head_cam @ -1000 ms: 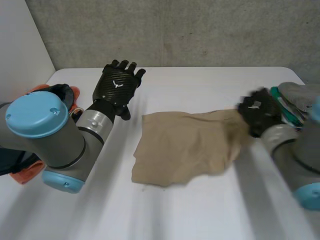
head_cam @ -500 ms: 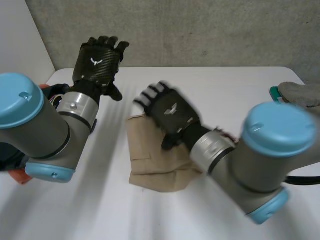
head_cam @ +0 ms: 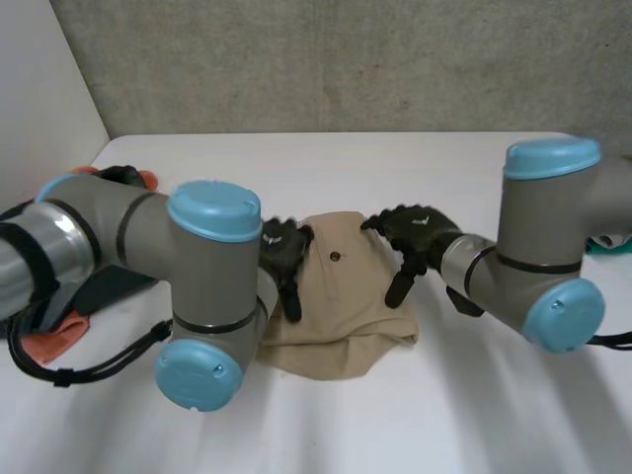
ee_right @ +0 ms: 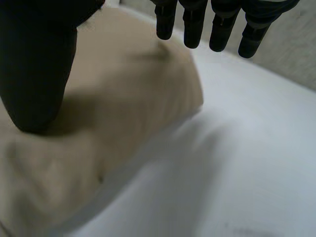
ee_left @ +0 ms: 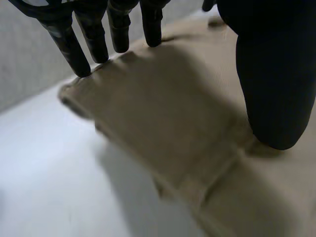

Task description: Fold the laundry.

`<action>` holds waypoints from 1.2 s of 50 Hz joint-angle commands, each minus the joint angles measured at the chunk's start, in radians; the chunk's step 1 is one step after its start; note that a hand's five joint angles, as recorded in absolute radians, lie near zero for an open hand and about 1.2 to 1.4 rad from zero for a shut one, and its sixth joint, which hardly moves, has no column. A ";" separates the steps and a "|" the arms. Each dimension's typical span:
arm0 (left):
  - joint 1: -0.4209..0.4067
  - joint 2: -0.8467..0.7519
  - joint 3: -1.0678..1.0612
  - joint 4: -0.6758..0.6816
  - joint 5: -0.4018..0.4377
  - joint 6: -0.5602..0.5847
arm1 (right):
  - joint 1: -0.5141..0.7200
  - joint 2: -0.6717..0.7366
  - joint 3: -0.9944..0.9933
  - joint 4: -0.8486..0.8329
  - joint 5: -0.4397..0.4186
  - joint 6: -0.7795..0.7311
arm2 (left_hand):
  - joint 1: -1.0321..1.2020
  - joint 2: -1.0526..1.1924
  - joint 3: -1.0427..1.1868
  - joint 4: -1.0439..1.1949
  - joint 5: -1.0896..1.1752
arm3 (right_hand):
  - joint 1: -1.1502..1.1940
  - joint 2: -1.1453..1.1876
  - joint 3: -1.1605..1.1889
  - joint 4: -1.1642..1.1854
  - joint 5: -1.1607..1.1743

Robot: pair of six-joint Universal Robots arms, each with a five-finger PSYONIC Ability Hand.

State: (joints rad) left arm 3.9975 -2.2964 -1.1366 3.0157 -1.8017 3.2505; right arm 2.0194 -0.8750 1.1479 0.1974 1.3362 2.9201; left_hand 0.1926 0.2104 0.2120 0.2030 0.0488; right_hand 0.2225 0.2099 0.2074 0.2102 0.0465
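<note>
Cloth is lying mid-tabletop, between both arms, and is now sitting as a narrower, doubled packet. Vs. 1 s ago it was lying spread wide w/ R hand at its right edge; that right side is now lying across the left. R hand is now moving just above the packet's right part. L hand, prev. raised clear of the cloth, is now coming down over the left edge. L hand state, per left wrist view: fingers are extending straight and spread, tips just above the cloth near its edge, thumb extending over the fabric; nothing is being pinched. R hand state, per right wrist view: fingers are hanging straight, slightly apart, near the cloth's edge, thumb extending over the fabric; no grip. Judgement: first fold is looking complete and both hands are moving in just above it. Robot-side edge is bulging unevenly, so smoothing is prob. being called for before the next fold. Orange item is lying well apart, at the L side.
</note>
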 commanded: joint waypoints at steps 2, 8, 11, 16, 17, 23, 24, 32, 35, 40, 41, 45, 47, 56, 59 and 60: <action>0.026 -0.061 0.006 -0.017 -0.008 0.008 | 0.002 0.088 -0.022 -0.009 0.021 -0.108 | -0.008 -0.026 -0.028 -0.019 -0.039 | -0.048 -0.035 -0.033 -0.036 -0.047; 0.031 -0.055 0.005 -0.017 0.025 0.057 | 0.002 0.035 -0.010 -0.036 0.086 -0.127 | 0.009 -0.009 -0.010 -0.001 -0.022 | -0.048 -0.035 -0.033 -0.036 -0.047; 0.034 -0.035 0.008 -0.017 0.073 0.132 | 0.005 -0.036 0.019 -0.082 0.100 -0.130 | 0.003 -0.015 -0.016 -0.007 -0.027 | -0.048 -0.035 -0.033 -0.036 -0.047; 0.064 0.060 0.014 -0.005 0.133 0.213 | 0.013 -0.140 0.137 -0.174 0.109 -0.171 | -0.018 -0.036 -0.038 -0.028 -0.049 | -0.048 -0.035 -0.033 -0.036 -0.047; 0.071 0.077 0.017 -0.001 0.145 0.215 | 0.018 -0.157 0.160 -0.191 0.112 -0.180 | -0.018 -0.036 -0.038 -0.028 -0.049 | -0.048 -0.035 -0.033 -0.036 -0.047; 0.097 0.178 0.067 0.003 0.300 0.216 | 0.111 -0.314 0.418 -0.341 0.129 -0.283 | -0.018 -0.036 -0.038 -0.028 -0.049 | -0.048 -0.035 -0.033 -0.036 -0.047; 0.107 0.196 0.087 -0.001 0.367 0.218 | 0.122 -0.320 0.449 -0.355 0.126 -0.288 | -0.003 -0.021 -0.022 -0.013 -0.034 | -0.048 -0.035 -0.033 -0.036 -0.047; 0.156 0.216 0.187 -0.119 0.732 0.212 | 0.205 -0.311 0.671 -0.553 0.117 -0.306 | 0.024 0.006 0.004 0.013 -0.007 | -0.048 -0.035 -0.033 -0.036 -0.047; 0.157 0.216 0.212 -0.165 0.801 0.207 | 0.229 -0.268 0.694 -0.633 0.123 -0.306 | 0.024 0.006 0.004 0.013 -0.007 | -0.048 -0.035 -0.033 -0.036 -0.047; 0.147 0.215 0.212 -0.172 0.809 0.206 | 0.231 -0.193 0.682 -0.774 0.129 -0.305 | 0.018 0.000 -0.001 0.008 -0.013 | -0.048 -0.035 -0.033 -0.036 -0.047; 0.149 0.215 0.212 -0.172 0.809 0.206 | 0.231 -0.171 0.668 -0.820 0.130 -0.305 | 0.018 0.000 -0.001 0.008 -0.013 | -0.048 -0.035 -0.033 -0.036 -0.047; 0.146 0.207 0.199 -0.172 0.809 0.204 | 0.231 -0.102 0.609 -0.892 0.135 -0.302 | 0.015 -0.003 -0.004 0.005 -0.016 | -0.048 -0.035 -0.033 -0.036 -0.047; 0.141 0.207 0.183 -0.172 0.809 0.204 | 0.231 -0.079 0.581 -0.898 0.133 -0.303 | 0.012 -0.006 -0.007 0.002 -0.019 | -0.048 -0.035 -0.033 -0.036 -0.047; 0.120 0.209 0.172 -0.170 0.809 0.203 | 0.228 -0.010 0.458 -0.898 0.147 -0.300 | 0.009 -0.009 -0.010 -0.001 -0.022 | 0.407 0.420 0.422 0.419 0.408; 0.120 0.213 0.176 -0.167 0.809 0.203 | 0.225 -0.005 0.420 -0.894 0.146 -0.295 | 0.009 -0.009 -0.010 -0.001 -0.022 | 1.173 1.185 1.188 1.185 1.174; 0.120 0.213 0.176 -0.166 0.809 0.203 | 0.223 -0.007 0.403 -0.888 0.146 -0.294 | 0.006 -0.012 -0.013 -0.004 -0.024 | 1.174 1.186 1.189 1.186 1.175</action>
State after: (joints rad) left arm 4.1198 -2.0889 -0.9652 2.8454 -0.9929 3.4529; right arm 2.2476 -0.8856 1.6203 -0.7070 1.4839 2.6184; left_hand 0.1905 0.2073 0.2120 0.2030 0.0487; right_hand 0.7401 0.7677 0.7355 0.7329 0.4416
